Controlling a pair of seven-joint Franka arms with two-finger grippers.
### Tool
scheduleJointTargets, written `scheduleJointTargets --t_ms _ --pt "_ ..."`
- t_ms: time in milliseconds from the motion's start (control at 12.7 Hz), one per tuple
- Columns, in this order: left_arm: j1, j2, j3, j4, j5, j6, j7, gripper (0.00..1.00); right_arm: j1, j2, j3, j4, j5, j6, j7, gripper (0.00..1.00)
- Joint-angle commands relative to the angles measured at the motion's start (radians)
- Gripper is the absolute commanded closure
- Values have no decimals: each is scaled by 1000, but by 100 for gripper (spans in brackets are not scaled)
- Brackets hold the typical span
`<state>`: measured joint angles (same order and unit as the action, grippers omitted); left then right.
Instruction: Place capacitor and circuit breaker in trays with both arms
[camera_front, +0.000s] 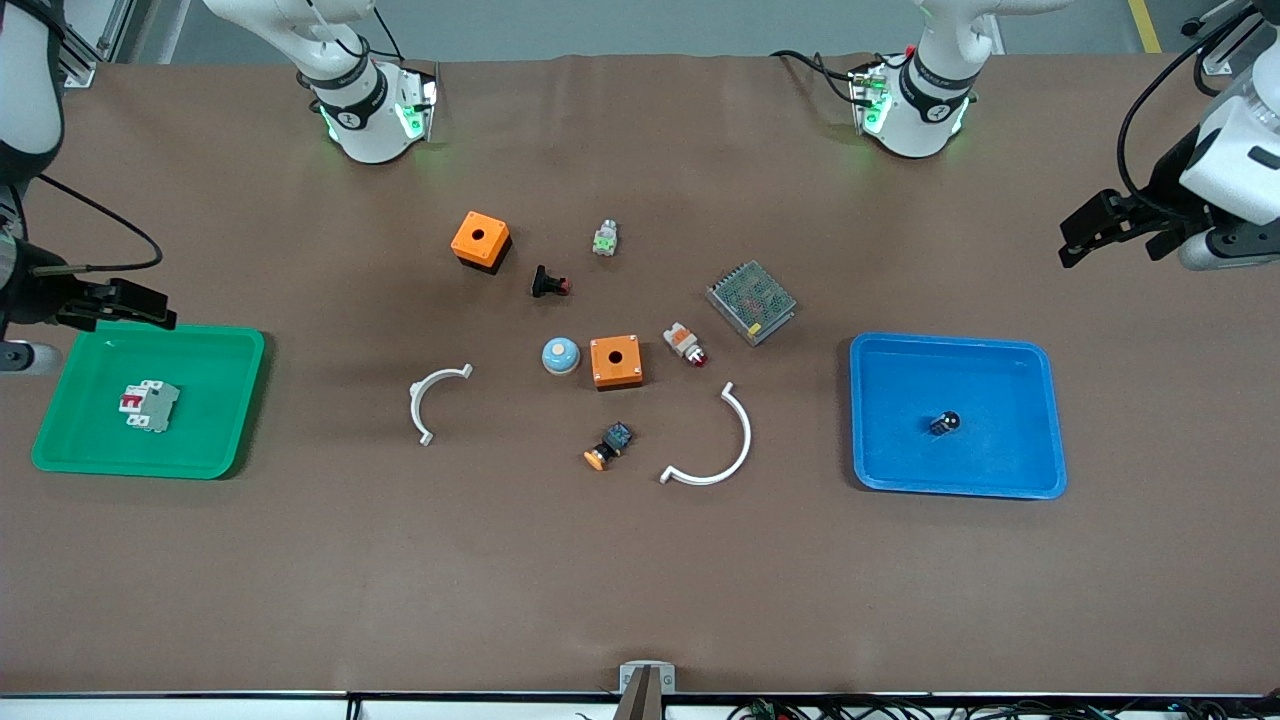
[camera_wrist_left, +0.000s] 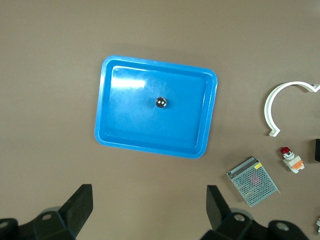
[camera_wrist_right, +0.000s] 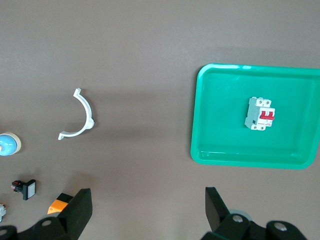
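Both task objects already lie in trays, so the placing appears done. The tiny black cylindrical capacitor with a pale grey top (camera_front: 944, 423) sits near the middle of a shallow blue plastic tray (camera_front: 1040, 420), at the left arm's end of the brown desk (camera_front: 640, 580). The small white rectangular circuit breaker with red toggle switches (camera_front: 151, 405) lies flat inside a shallow green plastic tray (camera_front: 230, 400), at the right arm's end of the desk.

The main risk, judged from here, is the capacitor: being round, it could roll across the blue tray if either arm bumps the tray or the desk on its way home. A low sweep by either arm could also snag a tray rim. The circuit breaker, flat and blocky, should stay put.

The left gripper (camera_front: 1118, 232) hangs above the bare desk, off the corner of the blue tray that lies farther from the front camera, its black fingers (camera_wrist_left: 80, 205) spread wide apart and holding nothing. The right gripper (camera_front: 115, 305) hovers high up near the edge of the green tray farther from the front camera, its fingers (camera_wrist_right: 80, 212) likewise spread apart and empty. Both arms are raised clear of the loose parts clustered mid-desk between the trays.
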<state>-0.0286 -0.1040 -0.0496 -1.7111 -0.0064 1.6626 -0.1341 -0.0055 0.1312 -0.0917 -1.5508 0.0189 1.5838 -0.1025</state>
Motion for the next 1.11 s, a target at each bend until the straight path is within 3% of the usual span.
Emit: scheduleJointTargets --t_ms 0,395,711,1026 --pt "41 55 -4 100 -20 -29 74 0 1 -1 3 51 -4 -39 9 0" --pt "36 95 -4 154 -10 -37 67 0 -4 -62 0 37 -16 -156 7 0" --pt "38 112 -4 177 -14 -37 64 0 -34 -159 0 -63 -13 -115 7 0" --pt "38 112 -4 174 -12 -37 60 0 -31 -194 3 -71 -13 -114 0 0"
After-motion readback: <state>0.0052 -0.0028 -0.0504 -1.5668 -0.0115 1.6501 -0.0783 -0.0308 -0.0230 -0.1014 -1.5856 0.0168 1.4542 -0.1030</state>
